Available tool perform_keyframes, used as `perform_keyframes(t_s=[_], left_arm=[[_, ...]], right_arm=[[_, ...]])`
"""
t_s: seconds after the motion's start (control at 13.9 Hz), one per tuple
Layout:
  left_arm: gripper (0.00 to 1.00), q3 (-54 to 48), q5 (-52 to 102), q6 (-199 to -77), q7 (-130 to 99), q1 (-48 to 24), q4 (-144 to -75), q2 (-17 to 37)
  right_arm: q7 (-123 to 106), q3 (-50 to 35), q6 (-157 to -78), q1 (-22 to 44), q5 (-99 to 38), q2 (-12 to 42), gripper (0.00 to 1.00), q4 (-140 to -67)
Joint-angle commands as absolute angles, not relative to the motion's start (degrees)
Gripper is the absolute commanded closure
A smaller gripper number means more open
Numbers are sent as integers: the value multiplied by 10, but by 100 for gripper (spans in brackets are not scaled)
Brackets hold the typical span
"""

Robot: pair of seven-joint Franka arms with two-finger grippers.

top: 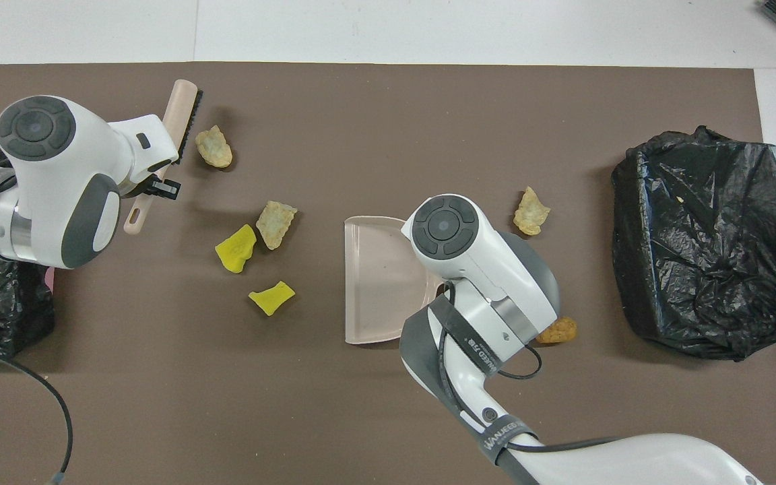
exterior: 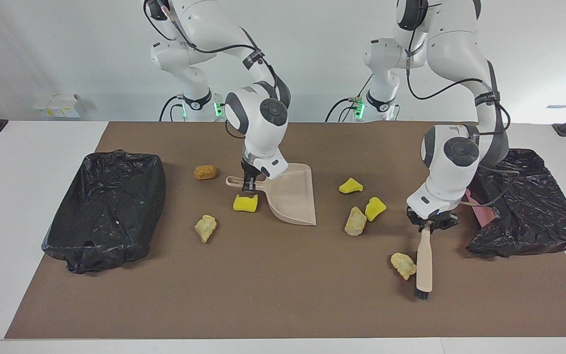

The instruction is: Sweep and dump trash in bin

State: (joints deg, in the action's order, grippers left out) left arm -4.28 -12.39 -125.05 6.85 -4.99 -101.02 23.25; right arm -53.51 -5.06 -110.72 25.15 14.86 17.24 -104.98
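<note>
Matt brown mat (exterior: 263, 295) on the white desk (exterior: 17, 196). Crinkled glossy black plastic bin liners (exterior: 106, 206). Smooth beige plastic dustpan (exterior: 293, 196). Rough, porous yellow foam pieces (exterior: 375, 208).

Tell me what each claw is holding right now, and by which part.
Left claw grips the brush by its handle end. Right claw grips the dustpan by its handle.
</note>
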Motion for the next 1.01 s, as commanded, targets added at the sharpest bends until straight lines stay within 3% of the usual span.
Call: perform_keyframes(t_s=[0.0,0.58,0.93], left_arm=[[100,-54,-124,-1203,75,-55,-1039,212],[100,-79,-43,-1182,64,-133,-1215,77],[100,-81,90,-1188,-3,-211,-1244,58]], right_arm=[[-526,-55,-1109,250,158,159,100,-1070],[-526,-55,-1109,249,155,160,100,-1070],[-526,-54,-1109,248,154,160,100,-1070]])
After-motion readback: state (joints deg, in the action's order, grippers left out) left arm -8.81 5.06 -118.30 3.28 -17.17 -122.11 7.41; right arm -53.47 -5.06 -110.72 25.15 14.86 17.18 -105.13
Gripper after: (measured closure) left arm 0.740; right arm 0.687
